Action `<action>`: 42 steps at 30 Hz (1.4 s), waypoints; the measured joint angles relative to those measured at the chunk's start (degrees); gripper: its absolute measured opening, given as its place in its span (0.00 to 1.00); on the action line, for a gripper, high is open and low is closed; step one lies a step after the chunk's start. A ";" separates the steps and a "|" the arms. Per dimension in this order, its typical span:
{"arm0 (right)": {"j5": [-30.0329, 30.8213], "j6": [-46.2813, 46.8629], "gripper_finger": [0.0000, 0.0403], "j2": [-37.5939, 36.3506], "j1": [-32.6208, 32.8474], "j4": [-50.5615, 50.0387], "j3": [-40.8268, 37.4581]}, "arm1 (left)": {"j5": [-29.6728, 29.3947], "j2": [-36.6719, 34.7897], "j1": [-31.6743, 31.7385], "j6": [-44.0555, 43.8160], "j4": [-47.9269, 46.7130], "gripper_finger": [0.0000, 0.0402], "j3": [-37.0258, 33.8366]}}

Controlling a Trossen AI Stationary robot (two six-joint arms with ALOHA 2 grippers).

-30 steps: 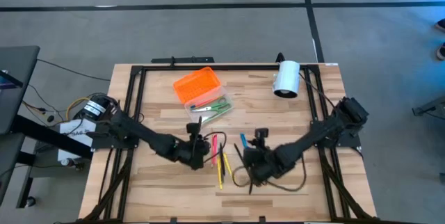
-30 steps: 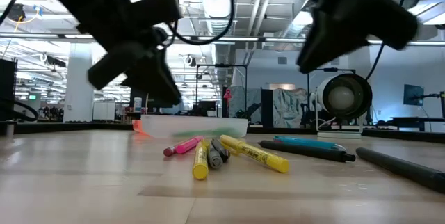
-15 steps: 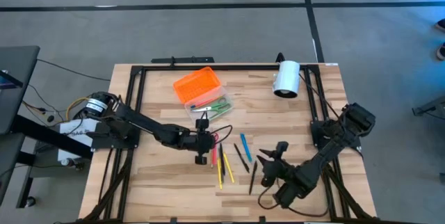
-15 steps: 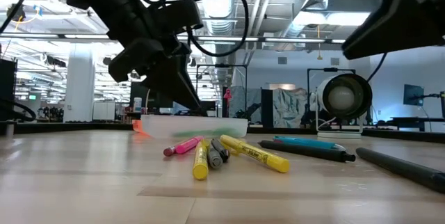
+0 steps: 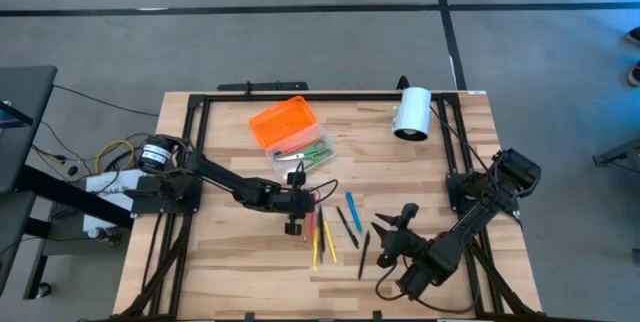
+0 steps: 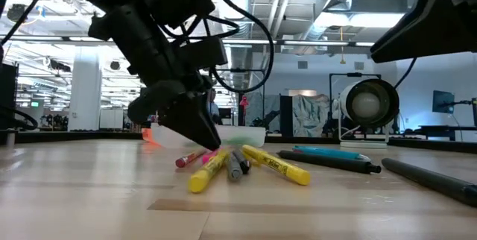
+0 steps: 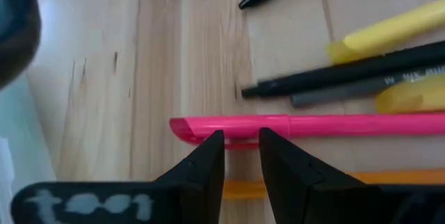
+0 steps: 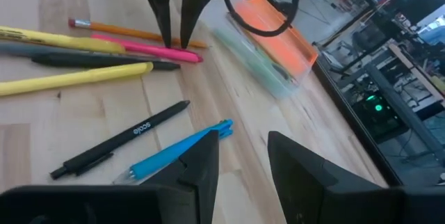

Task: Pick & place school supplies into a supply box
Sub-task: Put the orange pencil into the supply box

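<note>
The supply box lies open at the table's far side, its orange lid beside the clear base, which holds green scissors. Pens lie bunched mid-table: a pink pen, yellow ones, an orange pencil, black pens and a blue one. My left gripper points down into the bunch, narrowly open, with its tips at the pink pen. My right gripper hangs open and empty above the near right part of the table. My left gripper comes from above, pointing down, with its fingertips at the pink pen near one end and the orange pencil just behind them. The pen runs across both tips, not between them. I cannot tell whether they touch it.
A white cylinder lies at the far right of the table. A long black pen lies near my right gripper. A black frame runs along the table's edges. Bare wood shows at the near left.
My left gripper has moved toward the table's right and come down into the pen bunch. One yellow pen there has swung about, its near end shifting left. My right gripper has pulled back from the pens toward the near right and risen.
</note>
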 joint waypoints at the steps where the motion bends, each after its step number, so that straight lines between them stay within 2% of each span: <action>1: -0.04 0.00 0.29 0.00 -0.02 -0.10 0.00 | 0.08 -0.01 0.00 -0.16 -0.32 0.21 0.00; 11: -0.21 0.31 0.29 0.00 -0.39 0.28 0.00 | 2.34 -0.05 -0.51 -4.43 -6.04 0.21 0.13; 20: -0.31 0.25 0.29 0.02 -1.02 0.32 0.02 | -0.81 -1.15 -4.25 -6.45 -10.15 0.21 -0.04; 24: -0.31 -0.01 0.29 0.02 -1.55 0.34 0.04 | -3.47 -4.75 -5.96 -6.64 -15.82 0.21 -0.47; 27: -0.33 -0.13 0.29 0.04 -1.64 0.24 0.04 | -4.45 -10.17 -8.33 -9.44 -22.95 0.21 -0.50; 31: -0.31 -0.16 0.29 0.04 -1.64 0.14 0.04 | -3.53 -18.74 -15.08 -18.76 -35.08 0.21 -0.37; 34: -0.11 -0.17 0.29 0.04 -1.64 0.28 -0.03 | -1.65 -23.56 -23.53 -25.95 -37.44 0.21 -0.35; 39: 0.00 0.39 0.29 0.04 -2.49 0.80 -1.97 | -1.67 -23.88 -37.51 -37.89 -33.34 0.21 -1.67; 42: 0.59 1.68 0.29 0.04 -3.66 1.04 -2.86 | -3.86 -21.66 -41.92 -44.60 -32.45 0.21 -1.88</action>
